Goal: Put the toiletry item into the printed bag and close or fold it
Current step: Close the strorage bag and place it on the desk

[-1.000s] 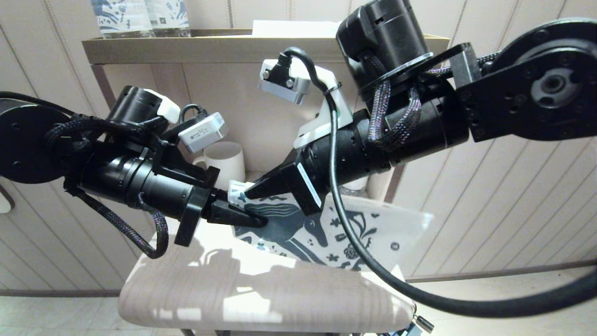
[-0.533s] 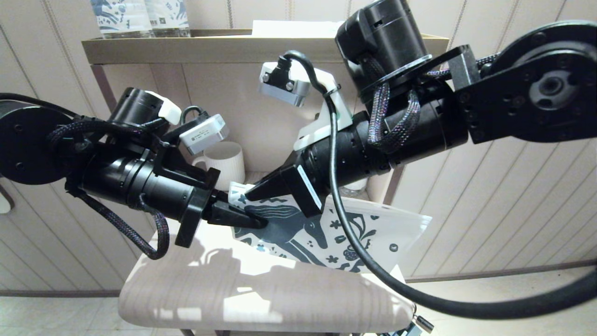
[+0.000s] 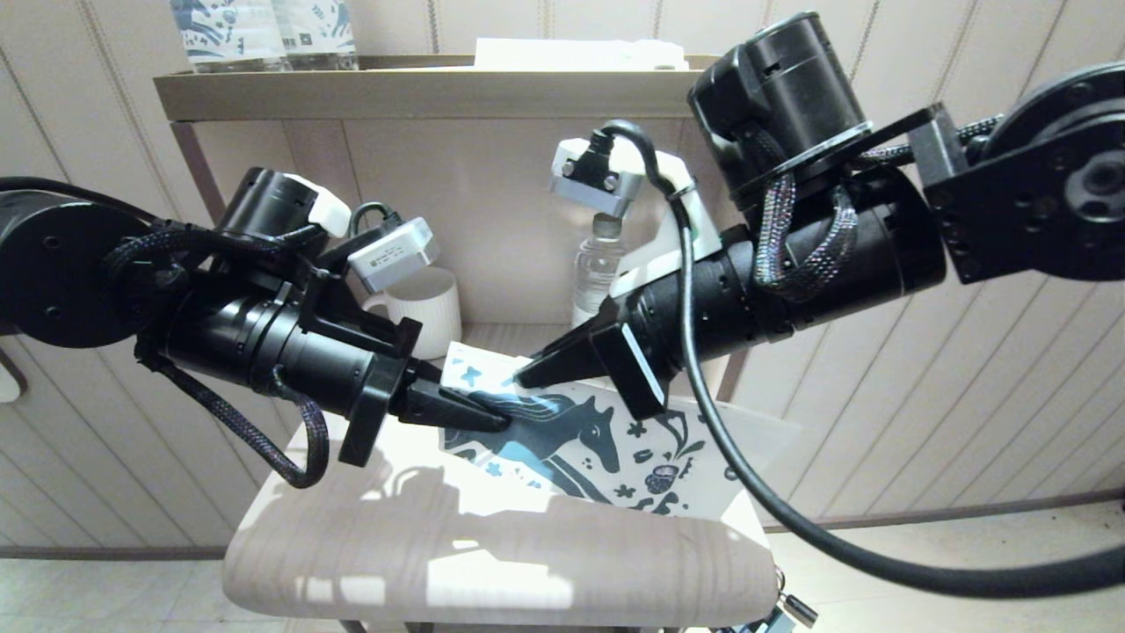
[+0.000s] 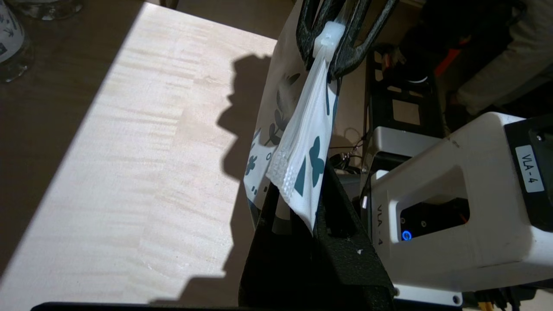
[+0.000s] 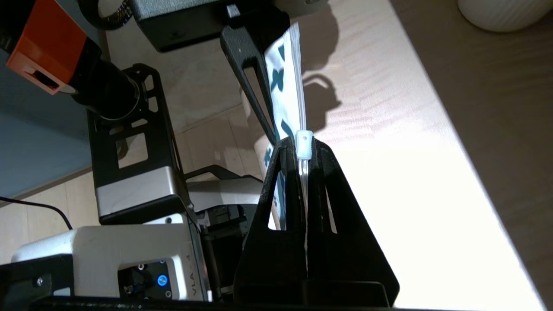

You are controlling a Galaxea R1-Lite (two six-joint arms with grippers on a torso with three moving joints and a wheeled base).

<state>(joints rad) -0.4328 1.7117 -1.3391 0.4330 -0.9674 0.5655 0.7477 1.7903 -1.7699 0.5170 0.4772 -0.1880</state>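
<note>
The printed bag [image 3: 615, 448], whitish with a dark blue horse, hangs above the table between both grippers. My left gripper [image 3: 497, 422] is shut on its end near the zip edge; in the left wrist view the bag [image 4: 302, 147] rises out of the closed left gripper [image 4: 298, 203]. My right gripper [image 3: 523, 380] is shut on the bag's top edge at the white zip slider [image 5: 304, 143], a short way from the left one. The right gripper [image 5: 302, 144] pinches the clear zip strip. The toiletry item is not visible in any view.
A pale wooden table [image 3: 395, 545] lies under the bag. Behind stand a white ribbed cup [image 3: 426, 303] and a clear water bottle [image 3: 598, 268]. A shelf [image 3: 395, 88] above carries blue-printed bottles [image 3: 264, 31]. Panelled wall runs all round.
My right gripper has slid to the right along the bag's top edge, away from the left gripper, uncovering the water bottle behind. The left gripper keeps its hold and has stayed in place.
</note>
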